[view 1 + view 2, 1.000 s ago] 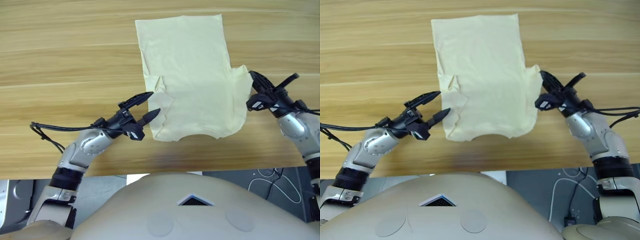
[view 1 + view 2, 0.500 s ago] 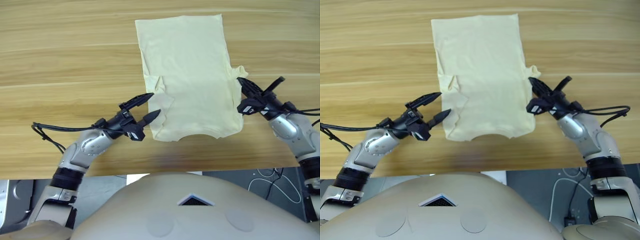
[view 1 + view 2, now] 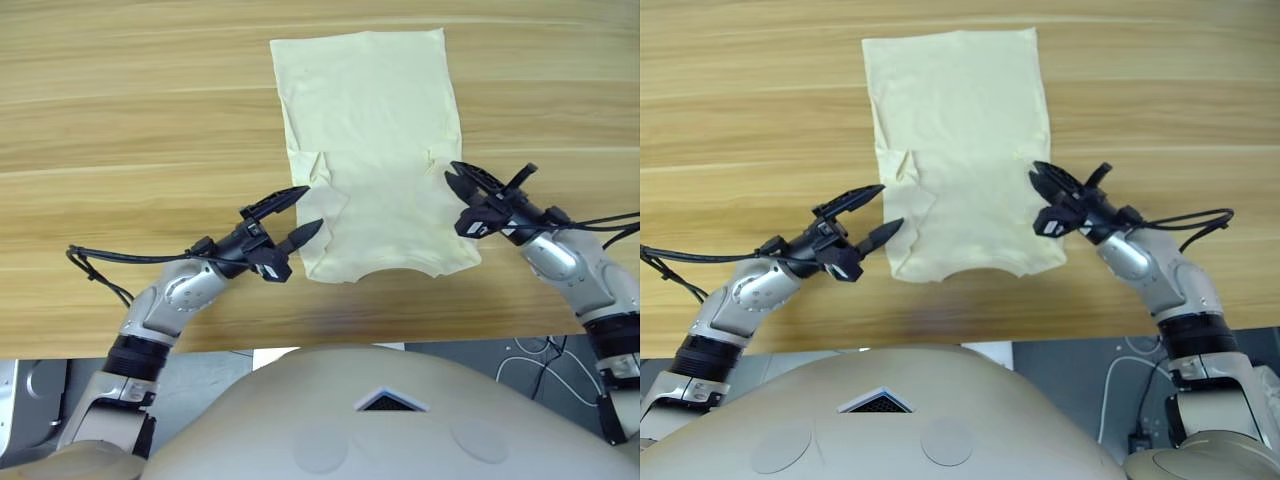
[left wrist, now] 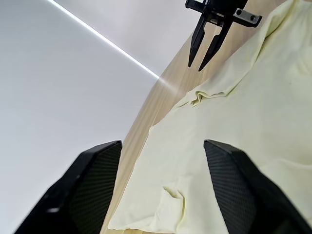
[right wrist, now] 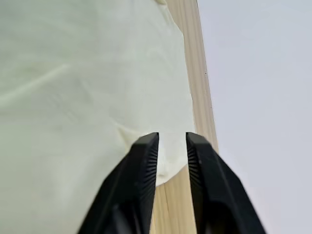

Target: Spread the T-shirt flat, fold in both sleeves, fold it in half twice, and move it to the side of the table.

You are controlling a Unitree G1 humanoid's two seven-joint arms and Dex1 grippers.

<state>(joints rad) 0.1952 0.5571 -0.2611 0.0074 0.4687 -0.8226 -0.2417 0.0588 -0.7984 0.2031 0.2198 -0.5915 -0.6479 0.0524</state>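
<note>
A pale yellow T-shirt (image 3: 380, 130) lies flat on the wooden table (image 3: 130, 120), its collar (image 3: 405, 272) nearest me. The left sleeve (image 3: 325, 185) is folded inward onto the body. My right gripper (image 3: 455, 175) hovers over the shirt's right shoulder, opening to let go of the right sleeve, which is drawn in over the body. A thin strip of cloth shows between its fingers (image 5: 141, 175) in the right wrist view. My left gripper (image 3: 311, 205) is open just left of the folded left sleeve, holding nothing. From the left wrist view, the right gripper (image 4: 196, 67) hangs above a raised ridge of cloth.
Bare wood stretches left and right of the shirt. The table's front edge (image 3: 300, 345) runs just below the collar. A black cable (image 3: 90, 270) loops beside my left arm.
My right gripper has moved left from the shirt's right edge onto the body, dragging the right sleeve inward with it. The left arm has stayed put.
</note>
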